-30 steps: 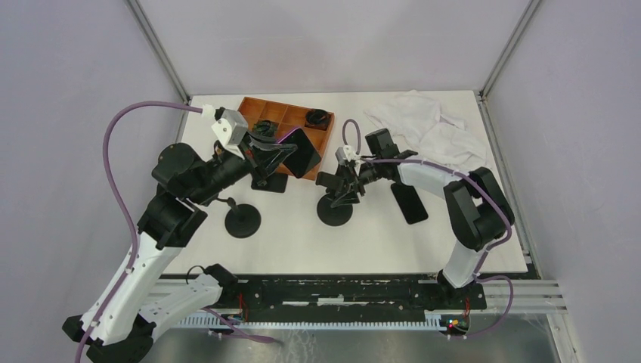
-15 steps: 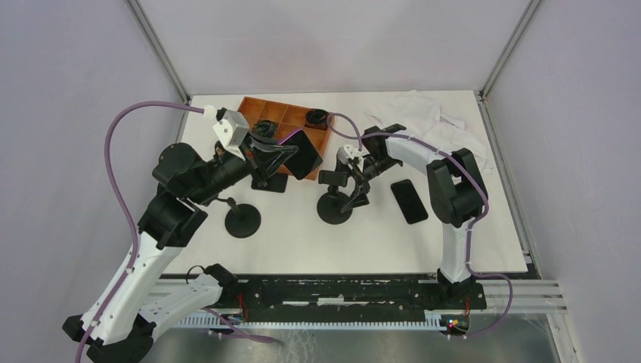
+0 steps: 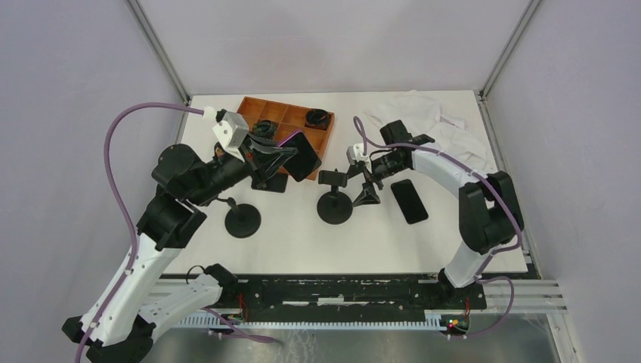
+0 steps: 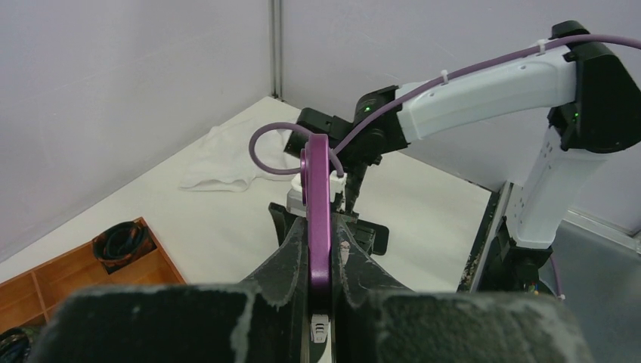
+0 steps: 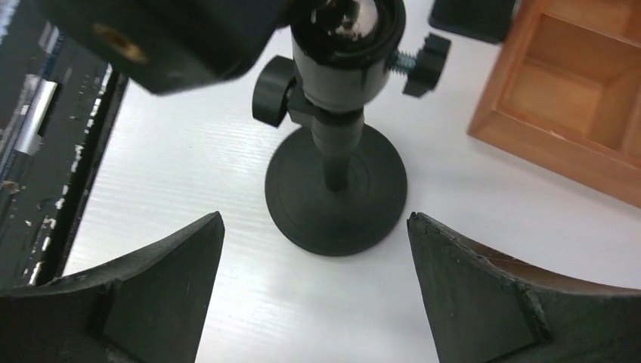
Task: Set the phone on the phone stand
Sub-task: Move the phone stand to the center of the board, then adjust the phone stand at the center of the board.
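My left gripper [image 3: 274, 156] is shut on a phone in a purple case [image 3: 301, 155] and holds it edge-up above the table, left of the middle phone stand [image 3: 333, 201]. In the left wrist view the purple phone [image 4: 316, 204] sits clamped between the fingers [image 4: 283, 261], with the stand's clamp [image 4: 368, 233] beyond it. My right gripper [image 3: 368, 190] is open and empty, just right of the stand. In the right wrist view the stand [image 5: 336, 189] with its ball head is ahead of the spread fingers [image 5: 151, 280], not touched.
A second black stand [image 3: 243, 220] is at the left. A dark phone [image 3: 409, 201] lies flat right of the right gripper. A wooden compartment tray [image 3: 261, 106] stands at the back, and a white cloth [image 3: 431, 125] lies at the back right. A flat black pad [image 3: 270, 182] lies under the held phone.
My right gripper has drawn back to the right off the middle stand, jaws spread. The left arm with the purple phone has hardly moved.
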`<move>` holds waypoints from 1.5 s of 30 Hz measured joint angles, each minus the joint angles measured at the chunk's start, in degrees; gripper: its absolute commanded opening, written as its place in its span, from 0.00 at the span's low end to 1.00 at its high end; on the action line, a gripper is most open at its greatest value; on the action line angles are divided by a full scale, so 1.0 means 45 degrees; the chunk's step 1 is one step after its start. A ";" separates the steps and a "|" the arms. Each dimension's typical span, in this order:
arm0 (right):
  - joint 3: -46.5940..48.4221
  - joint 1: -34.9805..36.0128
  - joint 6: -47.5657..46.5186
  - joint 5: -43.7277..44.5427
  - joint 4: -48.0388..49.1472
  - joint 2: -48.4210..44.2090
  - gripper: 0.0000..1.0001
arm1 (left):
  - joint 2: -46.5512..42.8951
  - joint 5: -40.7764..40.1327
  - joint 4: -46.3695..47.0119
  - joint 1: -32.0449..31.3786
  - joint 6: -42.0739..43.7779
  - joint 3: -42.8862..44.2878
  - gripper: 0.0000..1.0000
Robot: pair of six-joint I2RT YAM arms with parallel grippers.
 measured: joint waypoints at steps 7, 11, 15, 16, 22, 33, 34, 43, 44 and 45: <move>-0.1758 -0.0665 0.0981 0.1700 0.1268 -0.2608 0.98 | -0.0209 -0.0039 -0.0189 0.0000 0.0024 0.0000 0.02; -0.2667 -0.1010 0.1433 0.2880 0.1651 -0.4430 0.98 | -0.0321 -0.0194 -0.0287 0.0000 0.0170 0.0000 0.02; -0.3468 -0.1171 0.2521 0.4449 0.2127 -0.6781 0.98 | -0.0466 -0.0602 -0.0272 0.0000 0.0369 -0.0131 0.02; -0.3541 -0.1171 0.2871 0.4716 0.2229 -0.7252 0.98 | -0.0534 -0.0685 -0.0243 0.0000 0.0398 -0.0233 0.02; -0.3609 -0.1171 0.5892 0.5523 0.3230 -0.9437 0.98 | -0.0811 -0.1180 -0.0083 0.0000 0.0748 -0.0554 0.02; -0.2171 -0.0908 0.9350 0.4226 0.3079 -0.8393 0.93 | -0.0981 -0.2438 0.0588 0.0000 0.1311 -0.0991 0.02; -0.2171 -0.0787 0.9466 0.4318 0.3036 -0.8344 0.93 | -0.0981 -0.2526 0.0607 0.0000 0.1316 -0.1030 0.02; -0.2297 0.0374 1.0210 0.4954 0.2749 -0.8072 0.90 | -0.1069 -0.3177 0.0685 0.0000 0.1331 -0.1486 0.02; -0.2399 0.0457 1.0404 0.4940 0.2875 -0.8072 0.90 | -0.1112 -0.3225 0.0690 0.0000 0.1331 -0.1540 0.02; -0.2487 0.0486 1.0525 0.4920 0.2963 -0.8072 0.90 | -0.1161 -0.3269 0.0690 0.0000 0.1331 -0.1598 0.02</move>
